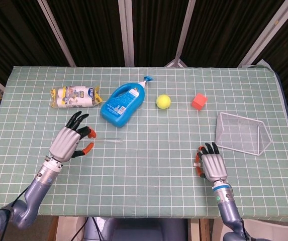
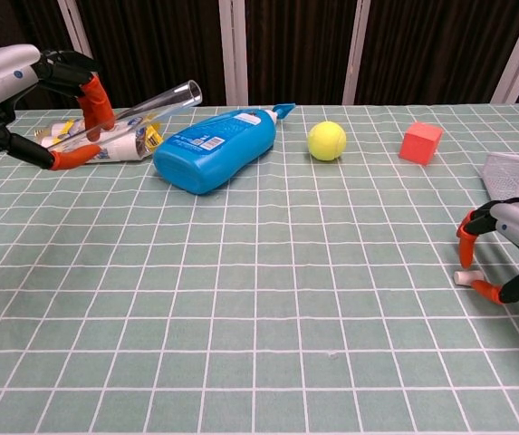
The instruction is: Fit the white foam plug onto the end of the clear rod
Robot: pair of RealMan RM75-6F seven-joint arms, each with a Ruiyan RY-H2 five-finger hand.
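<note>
The right hand (image 2: pixel 504 254) is curled down over the white foam plug (image 2: pixel 466 275), orange fingertips either side of it. The plug looks to be sitting on the bench (image 2: pixel 259 308) or just barely pinched, honestly can't tell which from here. Left hand (image 2: pixel 55 109) has the clear rod (image 2: pixel 137 111) pinched up off the cloth, open end tilted up and pointing toward the middle.

For this step I'd say get a proper pinch across the plug's sides and leave one flat end exposed, otherwise there's nothing to push onto the rod. It's tiny and squishy, so a light squeeze only. Crush it and it probably won't seat on the rod end.

Room-wise: the wire basket (image 1: pixel 242 133) sits just behind the right hand, so lift straight up before swinging inward. The middle of the bench between the two hands looks like the spot to bring them together. The blue bottle (image 1: pixel 122 103) is right next to the rod tip, with the yellow ball (image 1: pixel 163 102) and red cube (image 1: pixel 199 101) off to the bottle's right, and a snack packet (image 1: pixel 76 96) behind the left hand. The near bench edge is close under both wrists, so don't drop the plug that way.
</note>
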